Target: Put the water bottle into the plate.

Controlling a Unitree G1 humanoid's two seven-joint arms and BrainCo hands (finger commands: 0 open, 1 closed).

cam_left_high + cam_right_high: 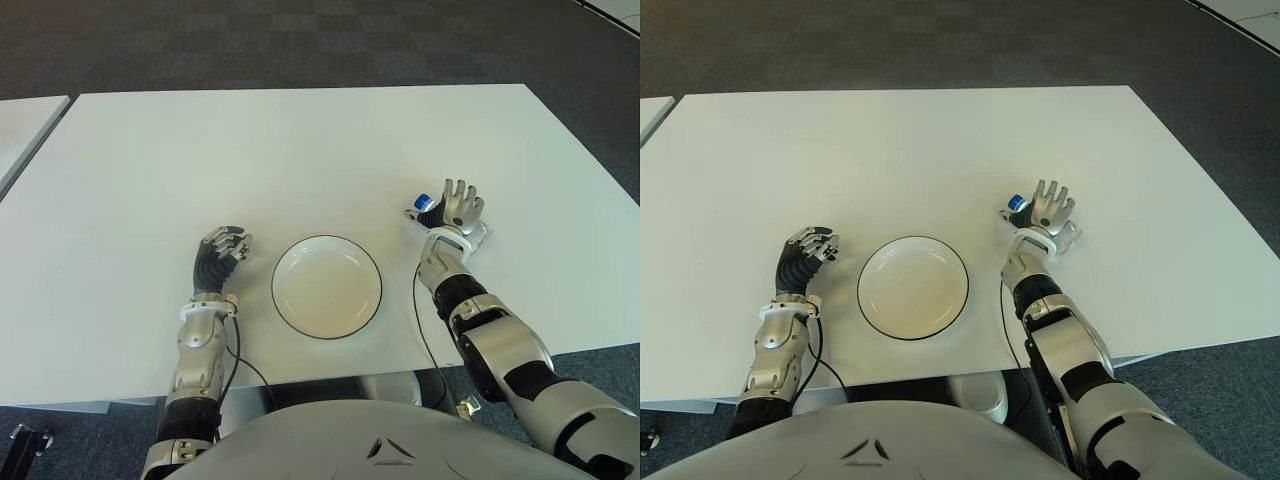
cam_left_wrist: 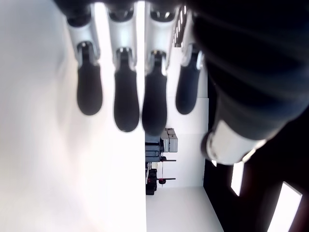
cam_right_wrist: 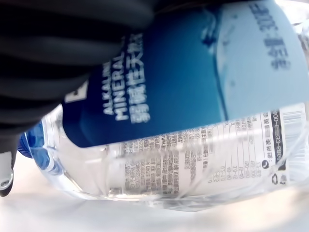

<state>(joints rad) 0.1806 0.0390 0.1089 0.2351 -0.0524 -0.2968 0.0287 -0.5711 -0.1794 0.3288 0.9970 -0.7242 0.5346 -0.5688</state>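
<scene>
The water bottle [image 3: 183, 121] lies on its side under the right hand [image 1: 452, 212], on the white desk [image 1: 300, 150], toward the desk's right edge and somewhat nearer the front edge than the back; in the eye views its blue cap [image 1: 422, 199] shows, poking out on the hand's left side, and its clear base on the right. The right hand sits over the bottle, fingers stretched forward and slightly fanned; in the right wrist view the dark palm presses close against the bottle, but whether the fingers are actually closed round it cannot be told.

The bottle is clear plastic with a blue label [image 3: 159, 82]; the white print on it reads "ALKALINE" and "MINERAL", with a line of Chinese characters beside; a paler blue panel carries more characters and digits, too blurred to read; below, on the clear part, there is fine print, a barcode and a run of digits, not legible.

The plate [image 1: 327, 286], white with a dark rim, sits near the front edge, about midway along it, apart from the bottle; nothing lies in it.

The left hand [image 1: 222, 251] shows just left of the plate, near the front edge; its fingers [image 2: 126, 106] are loosely curled and hold nothing; the wrist view shows four dark fingertips over bare desk.
</scene>
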